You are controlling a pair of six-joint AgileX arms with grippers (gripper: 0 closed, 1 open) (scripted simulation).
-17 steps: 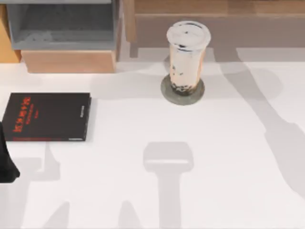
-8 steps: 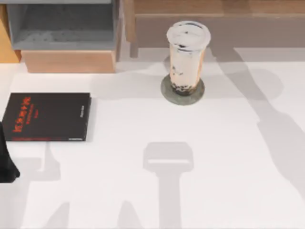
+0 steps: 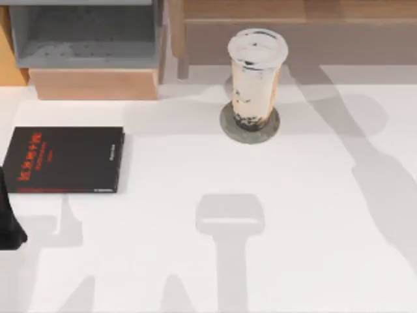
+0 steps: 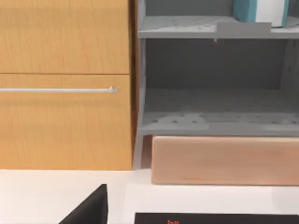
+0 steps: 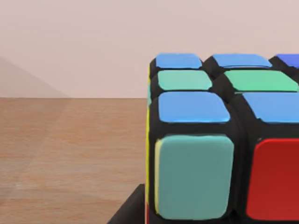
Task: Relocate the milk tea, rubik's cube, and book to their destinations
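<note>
The milk tea (image 3: 255,78) stands upright on a round grey coaster (image 3: 249,127) toward the back of the white worktop (image 3: 293,215), just in front of a wooden ledge. That looks like its proper resting place, since a coaster is where a cup belongs, so I would judge that part of the job done.

A teal-and-white box (image 4: 259,10) sits on the upper level of the grey shelf unit (image 4: 215,123), seen from the left wrist. The book is not shelved yet, and little of it is in view there.

A black book with red lettering (image 3: 65,159) lies flat at the worktop's left, in front of the shelf and its wooden base (image 3: 94,83). It is one of the three things to move, though it lies undisturbed.

The left arm (image 3: 9,222) waits at the worktop's left edge beside that black book; whether its fingers are parted or closed I cannot tell.

From the right wrist, the rubik's cube (image 5: 219,140) sits very close to the camera above a wooden surface (image 5: 70,149). It seems to be either carried or just set down. A dark bit of the arm shows below it, but I cannot tell whether the fingers grip the cube or have let go.
</note>
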